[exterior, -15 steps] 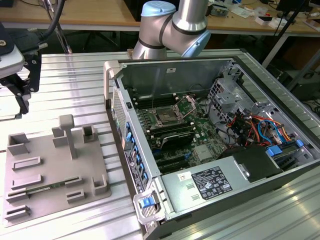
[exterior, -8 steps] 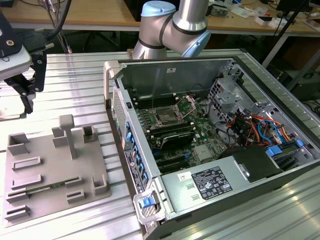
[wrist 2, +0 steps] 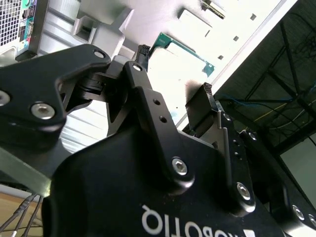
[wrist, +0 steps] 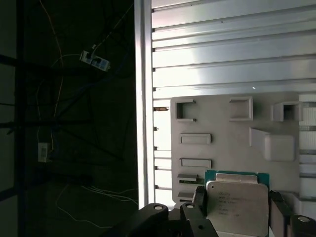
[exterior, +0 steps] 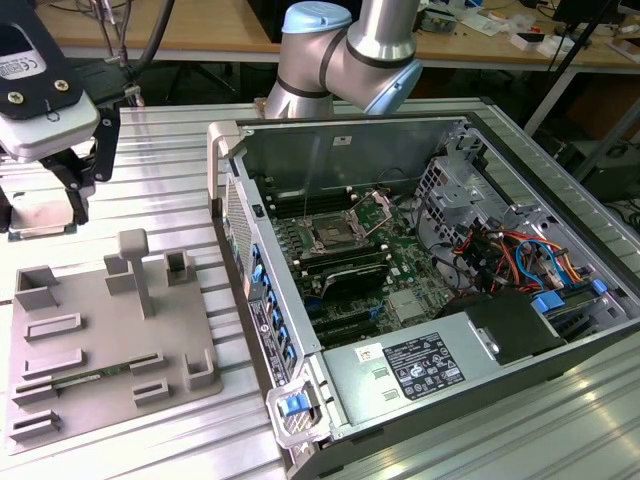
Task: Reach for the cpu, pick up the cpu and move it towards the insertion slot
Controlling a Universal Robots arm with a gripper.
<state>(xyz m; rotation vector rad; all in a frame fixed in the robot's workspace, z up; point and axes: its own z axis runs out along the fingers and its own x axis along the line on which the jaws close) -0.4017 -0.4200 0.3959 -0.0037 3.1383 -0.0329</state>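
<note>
Bright, even light falls across the exterior view, and the ribbed silver aluminium table [exterior: 170, 170] throws back pale glare in broad bands, strongest around the gripper on the exterior view's left. The open grey metal computer case [exterior: 430, 290] keeps soft shadow inside its walls. In the second wrist view the black gripper body [wrist 2: 123, 187] sits close and dark against a washed-out, overexposed white background. In the first wrist view one half is nearly black, while the slatted table glares white beside the flat grey plastic fixture plate [wrist: 222, 133].
</note>
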